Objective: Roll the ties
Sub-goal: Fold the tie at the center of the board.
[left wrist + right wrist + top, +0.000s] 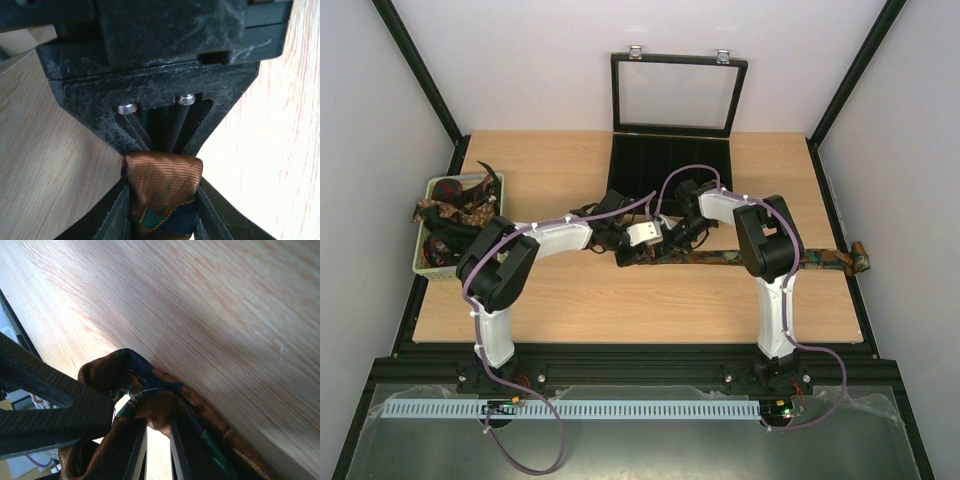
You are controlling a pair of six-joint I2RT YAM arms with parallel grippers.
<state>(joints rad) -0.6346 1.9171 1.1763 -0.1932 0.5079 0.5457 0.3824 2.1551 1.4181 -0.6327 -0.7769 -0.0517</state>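
Observation:
A brown, green and navy patterned tie (pixel 760 259) lies across the table from the middle to the right edge, its far end (pixel 855 258) hanging past the edge. My left gripper (pixel 626 248) is shut on the tie's folded near end (pixel 162 192), the fabric squeezed between both fingers (pixel 112 215). My right gripper (pixel 672 238) is just right of it. Its jaws stand nearly together with a fold of the same tie (pixel 160 410) caught at the fingertips (pixel 137 445). The tie loops up (pixel 107 370) between the two grippers. More ties (pixel 455 205) are piled in the basket.
A pale green basket (pixel 425 262) sits at the table's left edge. A black compartmented box (pixel 670 165) with its glass lid (pixel 678 95) raised stands at the back centre. The left gripper's ribbed finger (pixel 45 410) is close beside the right one.

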